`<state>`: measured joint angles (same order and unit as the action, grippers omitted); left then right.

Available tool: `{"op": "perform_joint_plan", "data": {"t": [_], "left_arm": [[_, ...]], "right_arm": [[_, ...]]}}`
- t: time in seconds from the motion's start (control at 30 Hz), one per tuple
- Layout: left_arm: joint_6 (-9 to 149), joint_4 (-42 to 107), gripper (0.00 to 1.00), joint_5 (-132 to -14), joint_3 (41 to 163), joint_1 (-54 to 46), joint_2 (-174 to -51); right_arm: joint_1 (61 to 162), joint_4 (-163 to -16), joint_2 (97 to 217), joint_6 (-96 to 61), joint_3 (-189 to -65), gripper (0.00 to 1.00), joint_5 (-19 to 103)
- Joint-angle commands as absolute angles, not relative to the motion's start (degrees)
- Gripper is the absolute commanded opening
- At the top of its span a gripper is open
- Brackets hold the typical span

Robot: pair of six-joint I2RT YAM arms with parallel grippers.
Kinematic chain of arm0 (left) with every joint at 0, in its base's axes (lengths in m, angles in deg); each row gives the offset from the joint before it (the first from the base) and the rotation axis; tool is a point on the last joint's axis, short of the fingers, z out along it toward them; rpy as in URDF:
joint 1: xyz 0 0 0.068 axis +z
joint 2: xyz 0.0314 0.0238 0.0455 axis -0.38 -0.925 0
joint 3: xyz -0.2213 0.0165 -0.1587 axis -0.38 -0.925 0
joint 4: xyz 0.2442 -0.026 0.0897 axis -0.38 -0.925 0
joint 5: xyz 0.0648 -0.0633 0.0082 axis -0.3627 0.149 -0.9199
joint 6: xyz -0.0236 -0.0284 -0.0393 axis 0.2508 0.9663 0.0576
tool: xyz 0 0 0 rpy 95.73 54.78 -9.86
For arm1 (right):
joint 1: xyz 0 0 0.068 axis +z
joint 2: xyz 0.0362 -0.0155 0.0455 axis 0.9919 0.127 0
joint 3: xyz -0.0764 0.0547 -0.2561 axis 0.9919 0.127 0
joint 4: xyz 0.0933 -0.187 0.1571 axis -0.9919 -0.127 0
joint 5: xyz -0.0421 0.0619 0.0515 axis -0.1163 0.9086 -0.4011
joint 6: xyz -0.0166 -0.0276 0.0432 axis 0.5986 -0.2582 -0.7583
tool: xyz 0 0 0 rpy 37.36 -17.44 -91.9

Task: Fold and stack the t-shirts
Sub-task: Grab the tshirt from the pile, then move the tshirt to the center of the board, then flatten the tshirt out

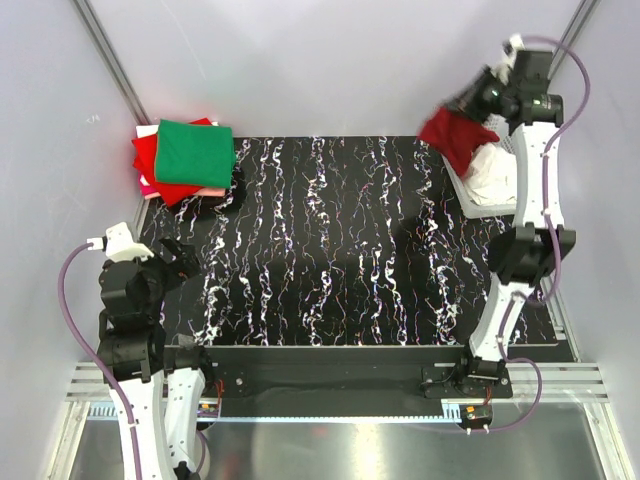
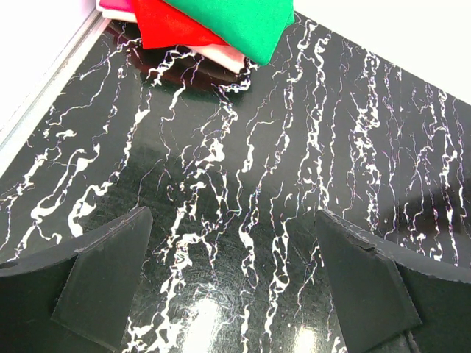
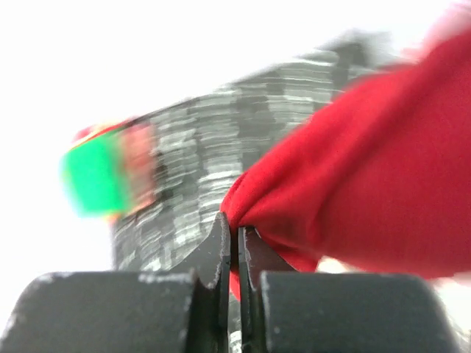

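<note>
My right gripper (image 3: 237, 229) is shut on a fold of the dark crimson t-shirt (image 3: 368, 198). It holds the shirt up in the air at the back right (image 1: 458, 138), where the cloth hangs bunched over the basket; this gripper's (image 1: 465, 108) fingertips are hidden by the cloth in the top view. A folded stack lies at the back left corner, with the green t-shirt (image 1: 195, 152) (image 2: 232, 22) on top of a bright red one (image 1: 150, 160) (image 2: 165, 26) and a pale pink one (image 2: 221, 53). My left gripper (image 1: 185, 262) (image 2: 234, 213) hovers open and empty above the mat at front left.
A white lattice basket (image 1: 468, 200) stands at the right edge of the black marbled mat (image 1: 350, 250), with white cloth (image 1: 495, 170) in it. Grey walls close in the table on the left, back and right.
</note>
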<state>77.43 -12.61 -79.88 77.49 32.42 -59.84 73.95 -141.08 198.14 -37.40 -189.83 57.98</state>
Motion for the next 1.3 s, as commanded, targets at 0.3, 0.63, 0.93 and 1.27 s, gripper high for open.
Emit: {"op": "perform_joint_plan", "data": {"t": [0.3, 0.63, 0.93, 1.27], "left_arm": [[77.54, -10.19, 0.99, -80.49, 77.71, 32.62, -61.05], [77.46, -10.19, 0.99, -79.53, 77.89, 32.53, -65.26], [78.07, -10.72, 0.99, -77.68, 78.33, 29.04, -68.52], [89.83, -11.51, 0.99, -87.87, 76.31, 1.53, -80.62]], "right_arm": [[84.73, -133.33, 173.35, -36.89, -171.24, 0.99, 64.76], [83.06, -133.91, 166.52, -43.39, -135.18, 1.00, 47.91], [102.03, -126.00, 151.12, -48.57, -110.48, 1.00, 47.66], [112.58, -120.98, 146.56, -52.88, -96.31, 1.00, 43.71]]}}
